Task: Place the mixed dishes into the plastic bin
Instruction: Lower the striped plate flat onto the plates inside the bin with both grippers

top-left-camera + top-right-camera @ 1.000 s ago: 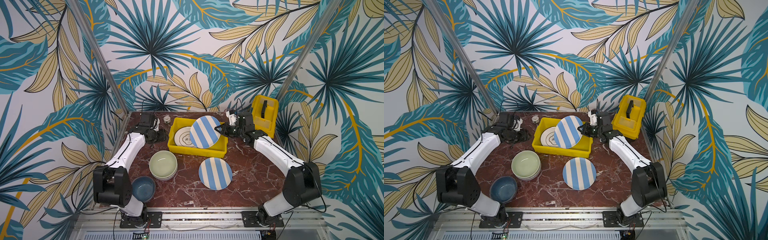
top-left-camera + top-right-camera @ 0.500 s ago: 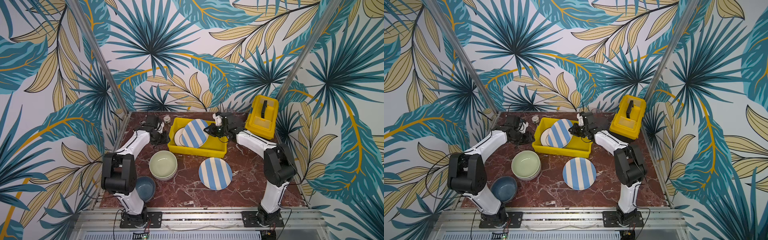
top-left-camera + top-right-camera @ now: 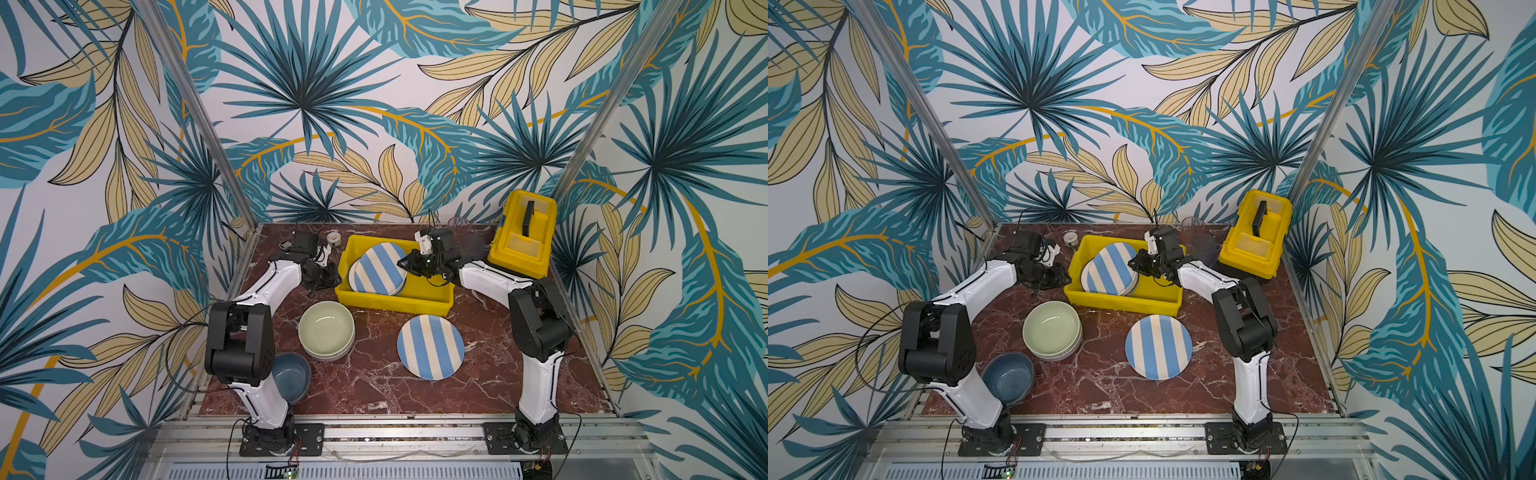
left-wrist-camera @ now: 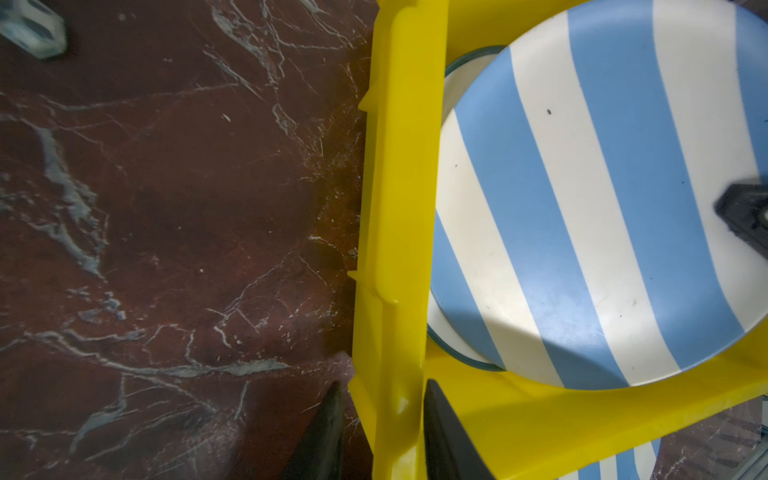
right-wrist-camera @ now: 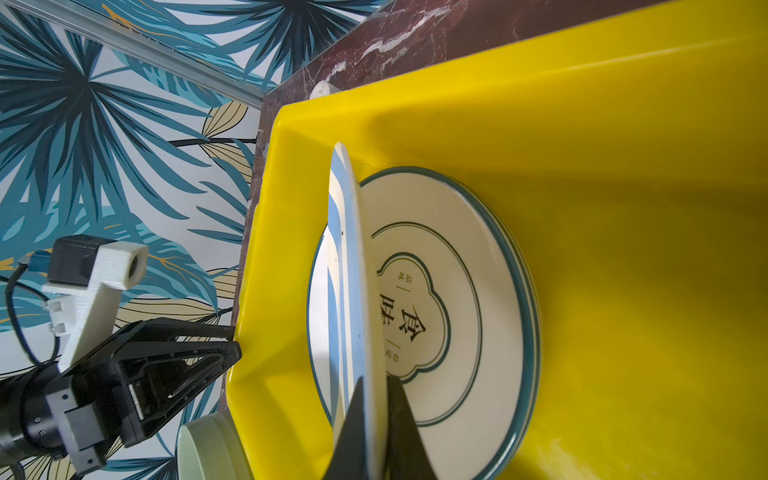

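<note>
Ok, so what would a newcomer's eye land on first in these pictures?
Probably the blue-and-gold palm-leaf wallpaper all round the cell. Next, the bright yellow rectangular plastic bin at the back of the dark red marble table, where the right pincer holds a blue-and-cream striped round plate tilted over a white printed plate. A second striped plate lies flat in front of the bin.

In both top views I barely see the printed plate (image 3: pixel 352 277), the striped plate (image 3: pixel 380 270) covers most of it. The blue bowl (image 3: pixel 293 374) is half behind the left arm (image 3: pixel 241 345). Left wrist cam cuts off both fingers (image 4: pixel 324 440) at the edge, so I can't tell if they're pinching the bin (image 4: pixel 399 208) wall.
</note>
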